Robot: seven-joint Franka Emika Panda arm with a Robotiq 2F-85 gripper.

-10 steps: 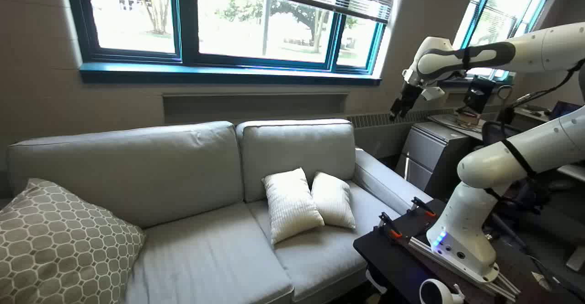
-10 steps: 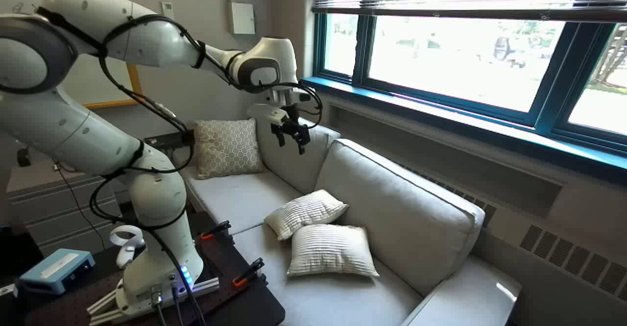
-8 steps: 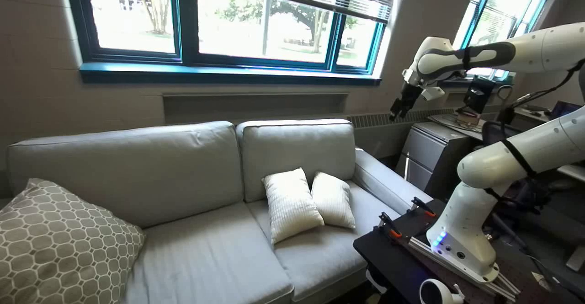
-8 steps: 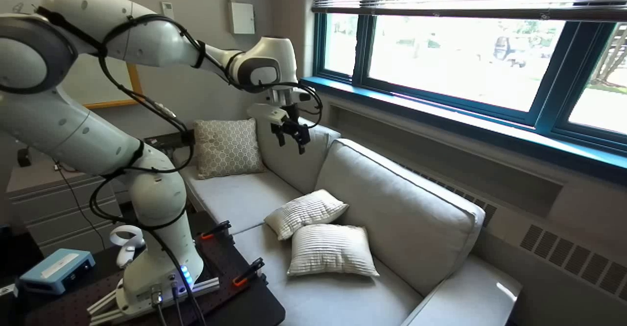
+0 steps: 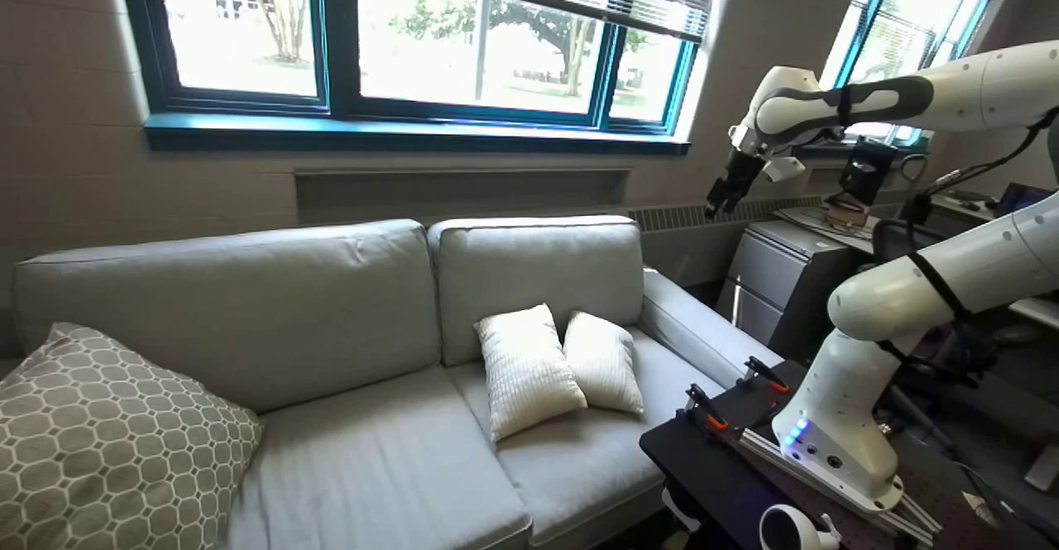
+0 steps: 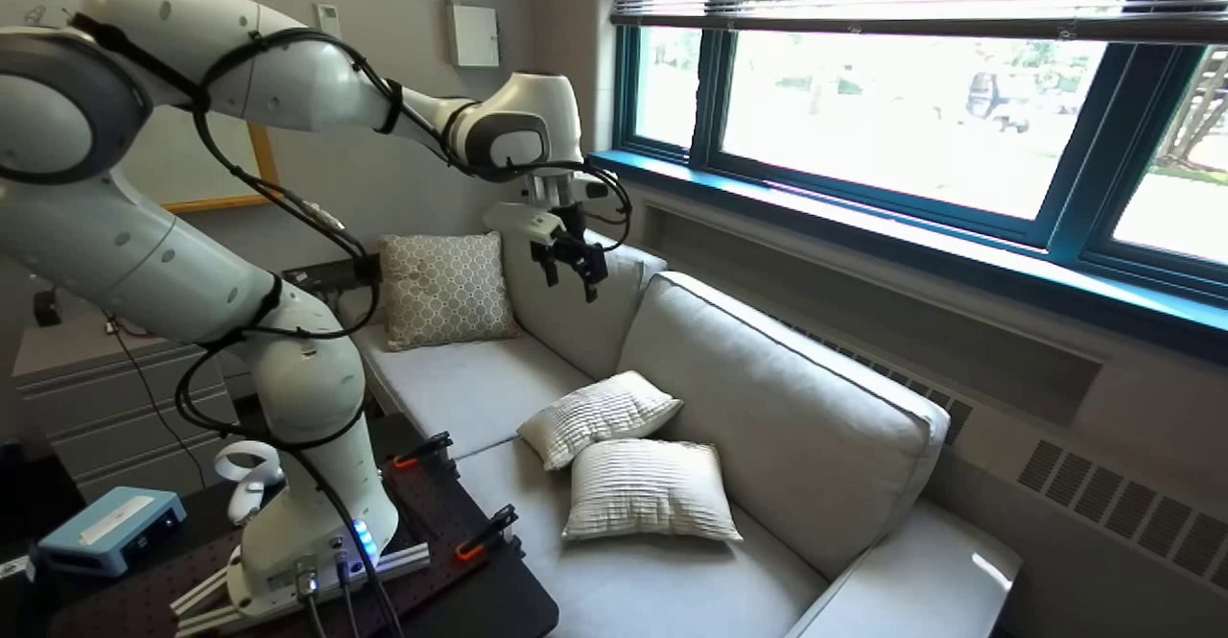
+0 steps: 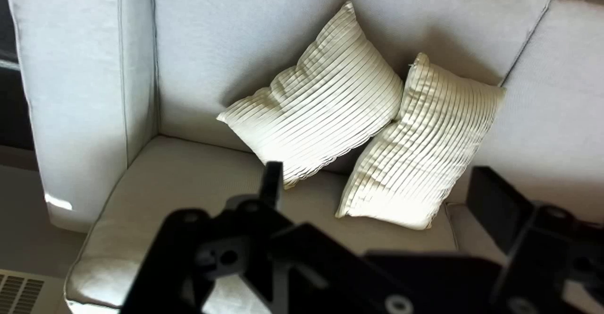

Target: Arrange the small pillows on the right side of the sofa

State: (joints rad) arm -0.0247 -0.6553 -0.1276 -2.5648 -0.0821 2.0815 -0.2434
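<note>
Both exterior views face the windows (image 5: 480,62) across the sofa (image 5: 372,459) from its opposite ends, sharing the small pillows (image 5: 529,372) and, nearer in an exterior view, the robot arm (image 6: 211,273). The wrist view looks down on the small pillows, closer, past the gripper (image 7: 381,193).

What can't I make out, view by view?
In an exterior view, lattice-patterned cushion: cut off by left and bottom edges.
In an exterior view, farther small pillow: lower edge partly behind nearer small pillow.
In an exterior view, label on blue box: too small to read.
Wrist view, sofa back cushion: partly hidden by the tool.
</note>
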